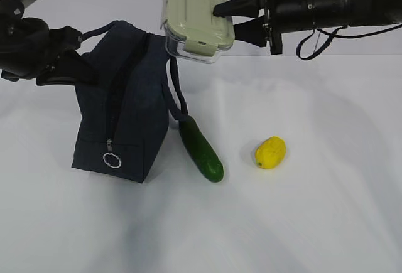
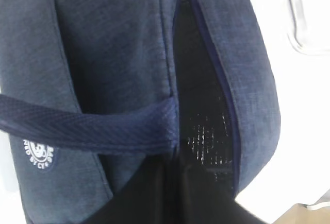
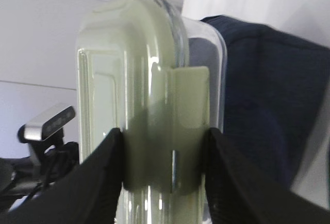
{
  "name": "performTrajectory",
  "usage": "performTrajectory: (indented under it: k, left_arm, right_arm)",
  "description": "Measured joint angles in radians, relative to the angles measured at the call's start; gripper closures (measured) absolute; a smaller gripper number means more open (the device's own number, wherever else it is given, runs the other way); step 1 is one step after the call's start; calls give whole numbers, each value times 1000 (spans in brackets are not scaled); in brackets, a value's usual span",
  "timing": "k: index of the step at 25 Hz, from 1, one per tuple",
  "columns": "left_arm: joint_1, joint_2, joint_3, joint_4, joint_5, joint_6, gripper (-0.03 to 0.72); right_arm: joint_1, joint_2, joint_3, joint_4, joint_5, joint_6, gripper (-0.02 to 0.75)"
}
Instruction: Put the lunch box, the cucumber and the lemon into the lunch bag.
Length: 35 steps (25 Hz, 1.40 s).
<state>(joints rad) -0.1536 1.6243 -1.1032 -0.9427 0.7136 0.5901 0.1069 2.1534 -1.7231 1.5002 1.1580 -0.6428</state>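
Observation:
The navy lunch bag [image 1: 122, 119] stands on the table at the left, its zipper open and the ring pull [image 1: 112, 160] low on the front. My left gripper [image 1: 85, 72] is shut on the bag's upper left edge; in the left wrist view [image 2: 175, 183] the dark inside [image 2: 203, 105] shows through the slit. My right gripper [image 1: 226, 19] is shut on the sage-lidded lunch box [image 1: 196, 22] and holds it tilted in the air above the bag's right side; its fingers [image 3: 103, 167] clamp the box [image 3: 139, 80]. The cucumber [image 1: 201, 149] and the lemon [image 1: 271, 152] lie on the table.
One loop handle [image 1: 178, 97] hangs down the bag's right side and touches the cucumber's far end. The other handle strap [image 2: 87, 126] crosses the bag in the left wrist view. The table [image 1: 301, 223] is covered in white cloth. The bag [image 3: 258, 90] lies behind the box in the right wrist view.

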Motion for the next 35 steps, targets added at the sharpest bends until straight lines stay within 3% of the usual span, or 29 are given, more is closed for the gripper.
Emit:
performTrajectory:
  k: [7,22,35]
  left_arm:
    - [0,0,0,0,0,0,695]
    - [0,0,0,-2,0,0,695]
    - [0,0,0,-62,16,2,696]
  right_arm:
    - [62,0,-2,87,5,0,402]
    - [151,0,-2,99,-28,-10,402]
    - [154,0,-2,-126,-126,-24,402]
